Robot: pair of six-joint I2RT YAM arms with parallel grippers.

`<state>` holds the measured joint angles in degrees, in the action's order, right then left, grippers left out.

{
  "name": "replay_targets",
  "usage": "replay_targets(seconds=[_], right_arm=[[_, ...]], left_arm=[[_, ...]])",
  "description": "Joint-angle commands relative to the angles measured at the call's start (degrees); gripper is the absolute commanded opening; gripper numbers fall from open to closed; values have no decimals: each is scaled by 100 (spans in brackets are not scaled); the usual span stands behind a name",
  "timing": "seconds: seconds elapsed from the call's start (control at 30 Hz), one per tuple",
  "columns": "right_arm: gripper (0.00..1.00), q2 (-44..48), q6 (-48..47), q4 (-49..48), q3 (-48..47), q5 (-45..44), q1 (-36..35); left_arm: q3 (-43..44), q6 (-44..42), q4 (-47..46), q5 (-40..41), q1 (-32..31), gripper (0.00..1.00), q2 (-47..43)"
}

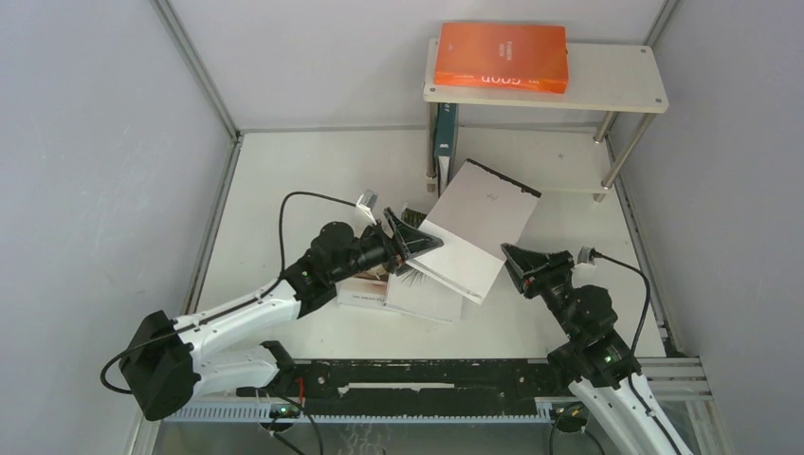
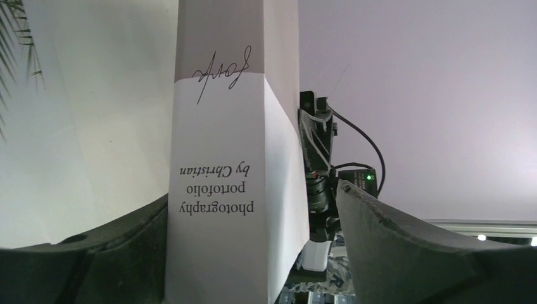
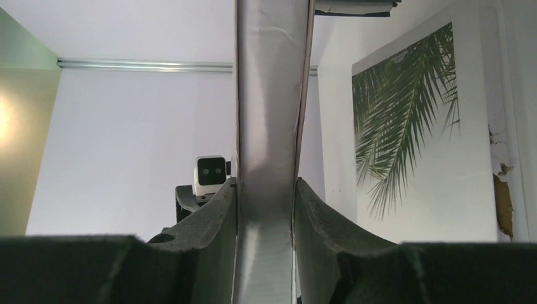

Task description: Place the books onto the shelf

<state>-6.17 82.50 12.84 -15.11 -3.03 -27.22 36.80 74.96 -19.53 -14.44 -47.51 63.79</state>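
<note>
A plain grey-white book [image 1: 479,223] hangs tilted above the table's middle, and my right gripper [image 1: 514,256] is shut on its right edge [image 3: 269,95]. My left gripper [image 1: 417,245] straddles its other end. There the spine [image 2: 218,158] lies against one finger, with a clear gap to the other finger [image 2: 380,234], so the jaws are open. The bright orange book [image 1: 501,57] lies flat on the shelf's top board [image 1: 616,85]. A dark teal book [image 1: 444,142] stands upright under that board at its left end. The white palm-leaf book [image 3: 411,126] lies below the held one.
Two white books [image 1: 427,296] [image 1: 360,292] lie flat on the table under the left gripper. The shelf's lower board [image 1: 559,161] shows between its metal legs [image 1: 621,156]. Grey walls enclose the table on the left, back and right.
</note>
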Motion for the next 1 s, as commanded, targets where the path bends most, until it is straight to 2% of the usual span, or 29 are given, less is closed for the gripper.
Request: replay_targets(seconds=[0.0, 0.13, 0.3, 0.47, 0.6, 0.83, 0.97], right_arm=[[39, 69, 119, -493, 51, -162, -67], [39, 64, 160, -529, 111, -163, -77], [40, 64, 160, -505, 117, -197, -98], [41, 110, 170, -436, 115, -215, -103], [45, 175, 167, -296, 114, -215, -99], [64, 295, 65, 104, 105, -176, -90], [69, 349, 23, 273, 105, -146, -40]], left_arm=[[-105, 88, -626, -207, -15, 80, -40], [-171, 96, -695, -215, -14, 73, -64], [-204, 42, -715, -214, -13, 55, -85], [-250, 25, -673, -128, -10, 43, -136], [-207, -12, -613, -59, -7, 42, -141], [49, -324, -163, 267, -6, 38, -219], [152, -466, 68, 515, -6, 36, -287]])
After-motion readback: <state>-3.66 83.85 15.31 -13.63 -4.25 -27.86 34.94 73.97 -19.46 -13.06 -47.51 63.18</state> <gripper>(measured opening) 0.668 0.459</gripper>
